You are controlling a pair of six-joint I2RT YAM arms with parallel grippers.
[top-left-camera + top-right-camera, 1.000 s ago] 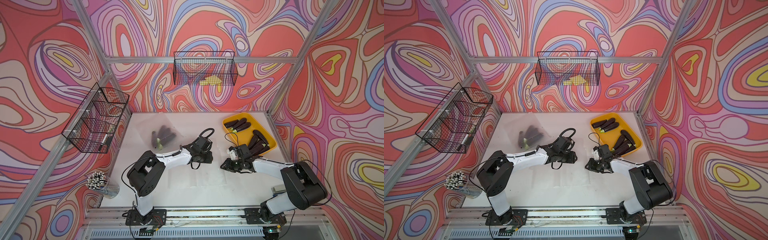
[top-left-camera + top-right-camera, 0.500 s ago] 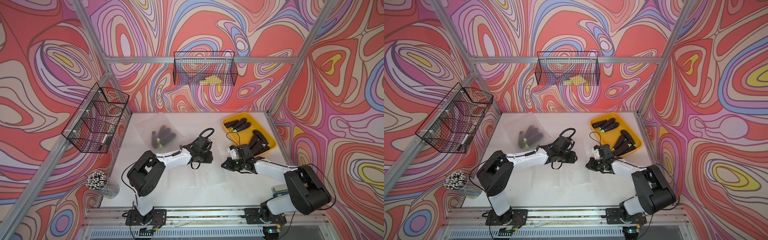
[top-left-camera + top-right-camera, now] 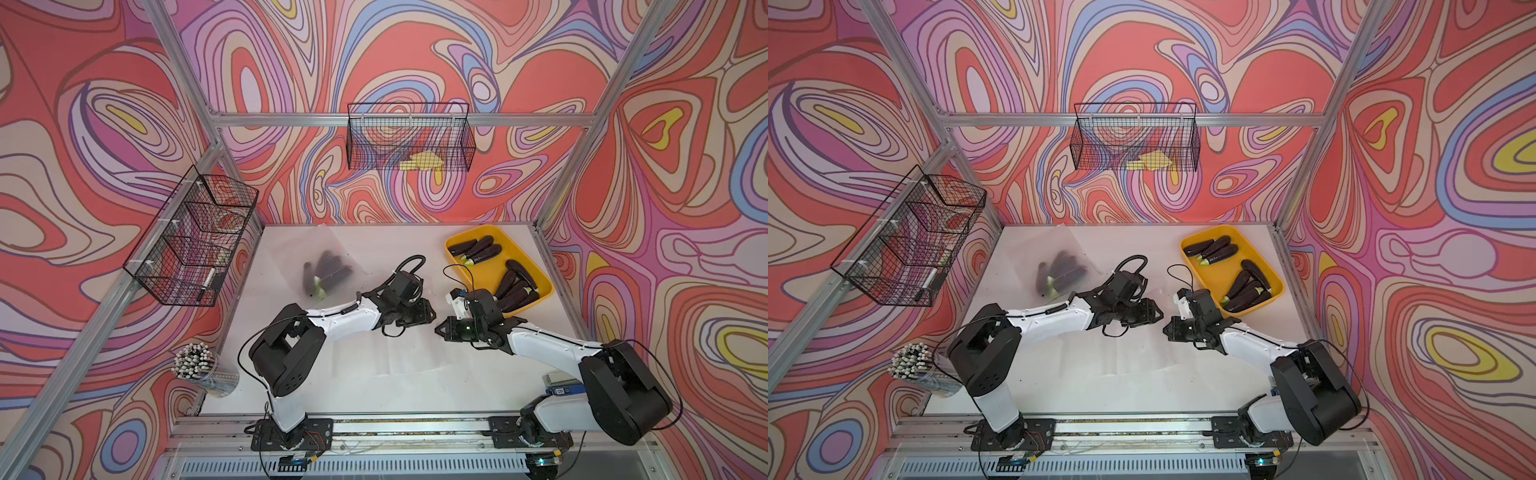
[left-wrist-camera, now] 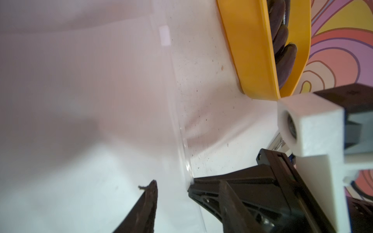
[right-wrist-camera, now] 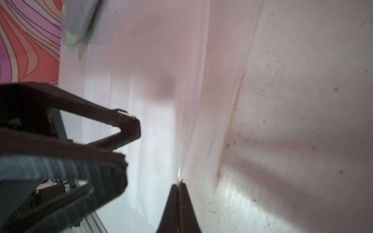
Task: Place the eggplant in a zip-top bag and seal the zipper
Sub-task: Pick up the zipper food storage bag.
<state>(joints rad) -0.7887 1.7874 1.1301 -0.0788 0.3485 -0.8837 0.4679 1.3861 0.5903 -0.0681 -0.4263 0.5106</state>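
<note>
The right pincer (image 5: 178, 187) is closed, its two fingers pressed together on the edge of a clear zip-top bag (image 4: 90, 90) that lies flat on the middle of the white counter (image 3: 374, 390). In the left wrist view the bag's zipper strip runs as a thin glossy line straight to the right pincer's tip. In both top views this bag is almost invisible, showing only as faint creases on the counter.

The left pincer (image 3: 428, 316) faces the right one, tip to tip and just beside it. Its jaws stand apart, part open, at the same edge of the bag. I cannot tell whether either finger touches the film.

Loose eggplants (image 3: 478, 249) lie in a yellow tray (image 3: 488, 276) at the counter's far right corner. One cluster sits at the tray's far end and another cluster (image 3: 515, 291) at its near end, just beyond the right arm's wrist. Neither pincer holds an eggplant.

A second clear bag (image 3: 299, 249) lies towards the far left of the counter, well apart from the tray. It has several dark eggplants (image 3: 328, 270) inside it.

A cup of pens (image 3: 195, 365) stands at the near left corner. Black wire baskets hang on the back wall (image 3: 409, 137) and on the left wall (image 3: 191, 237).
</note>
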